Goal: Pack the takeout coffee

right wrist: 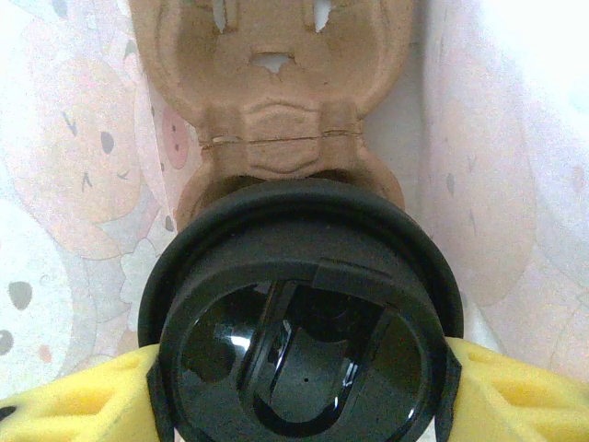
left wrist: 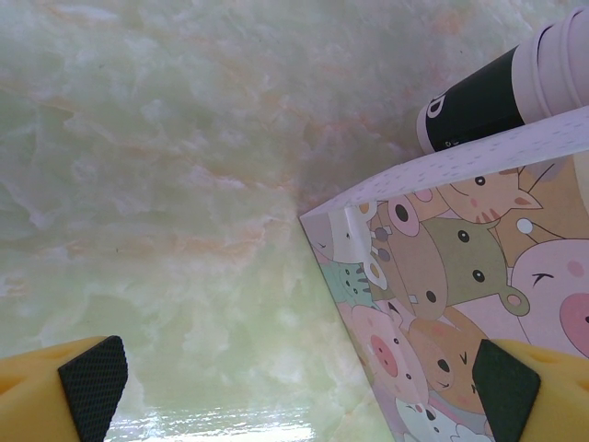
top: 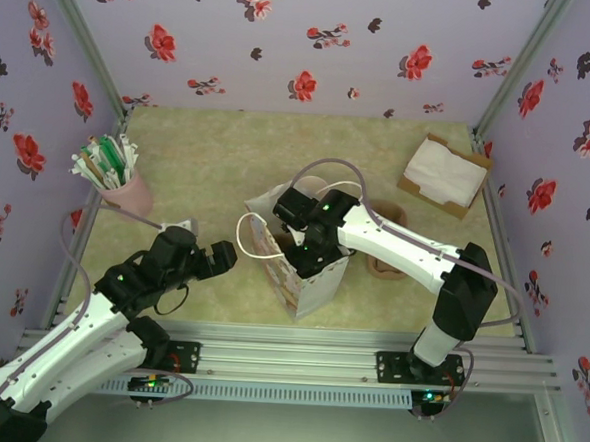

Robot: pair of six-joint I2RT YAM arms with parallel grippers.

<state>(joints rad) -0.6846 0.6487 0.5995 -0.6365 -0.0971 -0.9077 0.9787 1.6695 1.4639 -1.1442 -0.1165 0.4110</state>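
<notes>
**Lidded coffee gripped inside the bag, at the carrier**

The left gripper [left wrist: 299,391] hangs low over the table [left wrist: 166,184] with its 2 fingers spread wide and nothing between them, just beside the paper bag [left wrist: 460,276]. The bag stands near the middle of the table, slightly toward the near edge. Inside it, the right gripper [right wrist: 299,396] is clamped on the takeout coffee [right wrist: 299,313], 1 finger on each side of its black lid [right wrist: 230,230]. The cup is upright between the bag's walls, right at a brown pulp carrier [right wrist: 276,83]. I cannot tell whether it is seated in a socket.

The cup probably handles as light but top-heavy if full. Its paper wall would be soft and easy to crush, while the lid looks stiff, glossy and likely slippery. A snap-on lid may pop off, so a firm hold across the lid's rim, kept level, seems safest.

The bag carries cartoon pigs and cats but no readable words. A white mark on the right arm [left wrist: 479,101] is cut off and unreadable.
</notes>
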